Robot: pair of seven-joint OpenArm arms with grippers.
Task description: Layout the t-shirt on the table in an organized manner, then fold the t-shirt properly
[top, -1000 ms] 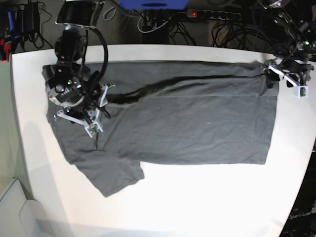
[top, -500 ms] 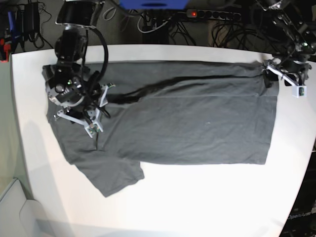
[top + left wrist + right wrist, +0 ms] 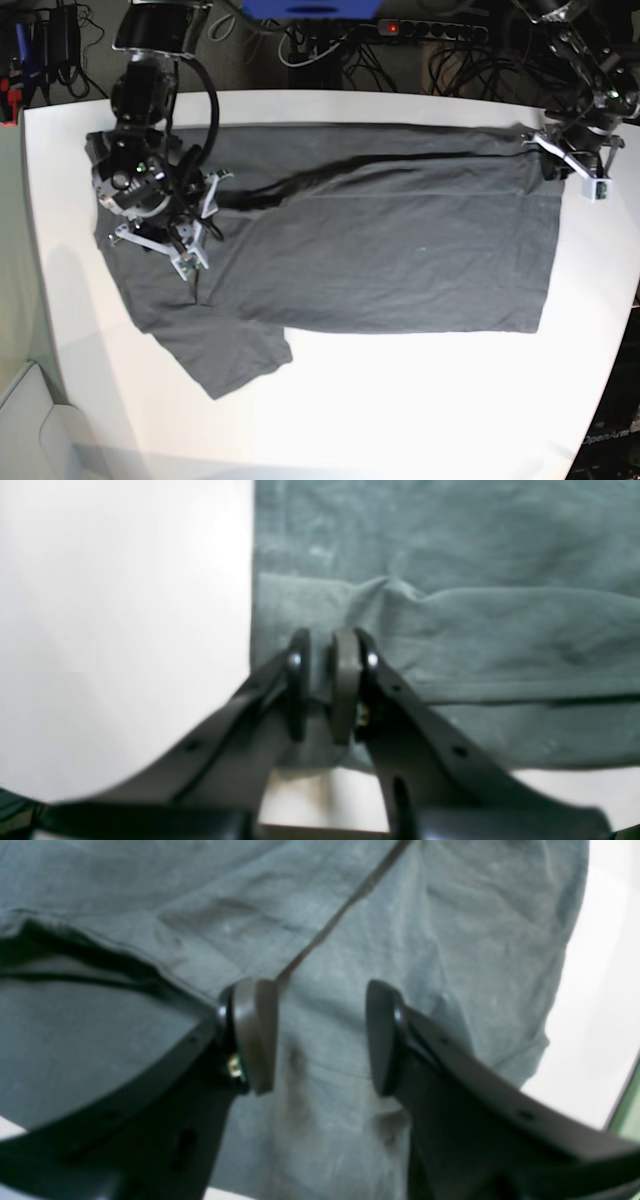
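**T-shirt spread on the bench, one pincer nearly closed above its hem corner**

The t-shirt lies flat across the white bench, collar end toward the left of the base view and hem toward the right. A long fold of cloth runs along its upper part, throwing a dark shadow, so the layer beneath it is hidden. The upper sleeve and the collar are covered by the right arm's body, and the tag cannot be seen. The lower sleeve sticks out toward the near edge of the bench.

In the left wrist view the picture is soft; the left pincer has its two pads nearly together above the hem corner, with a small ridge of grey cloth puckered up just beyond the tips. The narrow gap is empty, and the pads hover above the shirt's edge. In the base view that arm reaches in from the far right corner, its wrist tilted down at the shirt's top right corner.

The right pincer stands half open above the shirt near the shoulder, a seam line running to its left pad; its pads hold nothing. Its arm hangs over the shirt's left end, wrist pointing down.

Cables and a power strip lie beyond the bench.
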